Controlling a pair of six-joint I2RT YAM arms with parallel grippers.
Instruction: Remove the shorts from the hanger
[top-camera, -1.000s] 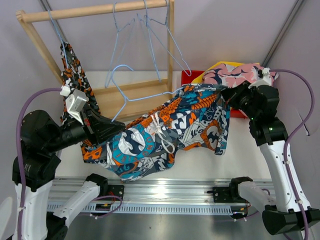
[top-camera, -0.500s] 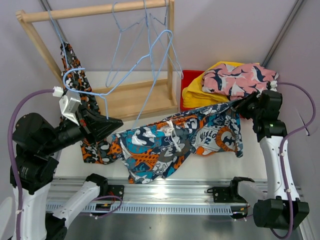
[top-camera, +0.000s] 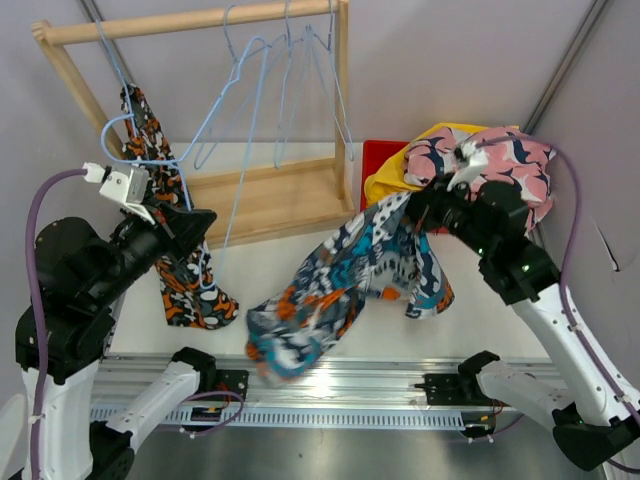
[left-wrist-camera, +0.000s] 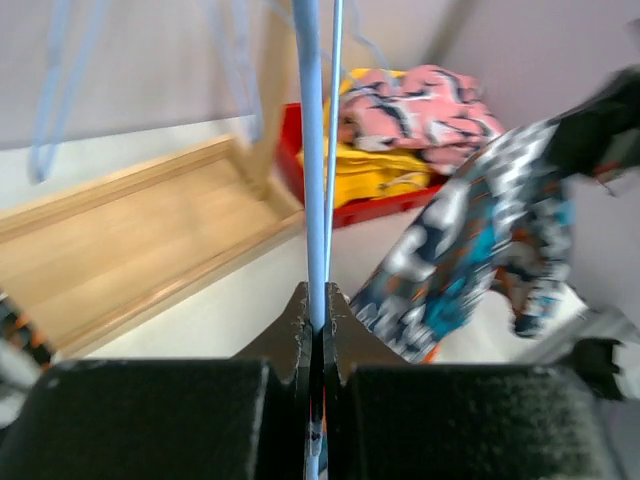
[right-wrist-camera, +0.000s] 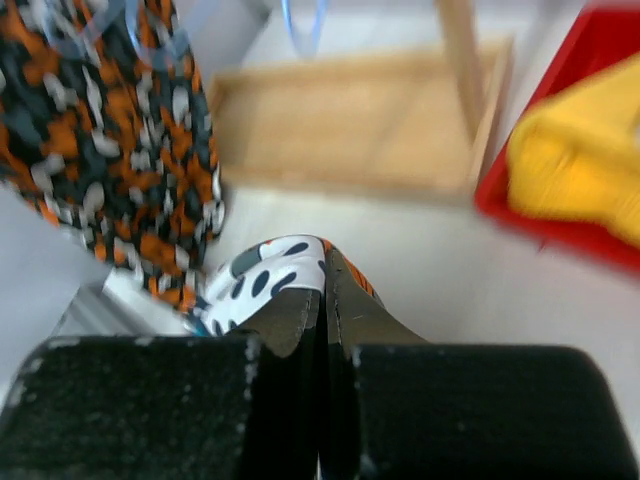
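My right gripper (top-camera: 425, 207) is shut on the teal-orange print shorts (top-camera: 340, 290), which hang from it over the table, free of any hanger. In the right wrist view the cloth (right-wrist-camera: 270, 265) is pinched at the gripper (right-wrist-camera: 322, 292). My left gripper (top-camera: 195, 222) is shut on an empty light blue wire hanger (top-camera: 235, 100), also in the left wrist view (left-wrist-camera: 310, 150). The orange-black-white shorts (top-camera: 165, 230) hang at the rack's left end. The pink print shorts (top-camera: 500, 160) and yellow shorts (top-camera: 390, 182) lie in the red bin (top-camera: 378, 152). The light blue shorts are out of view.
A wooden rack (top-camera: 280, 195) with a top bar (top-camera: 190, 20) stands at the back left and holds several empty wire hangers (top-camera: 320, 70). A metal rail (top-camera: 330, 390) runs along the near edge.
The hanger has come out of the teal-orange shorts. My left gripper has moved it back and left toward the rack. My right gripper has swung left, and the shorts now dangle from it.
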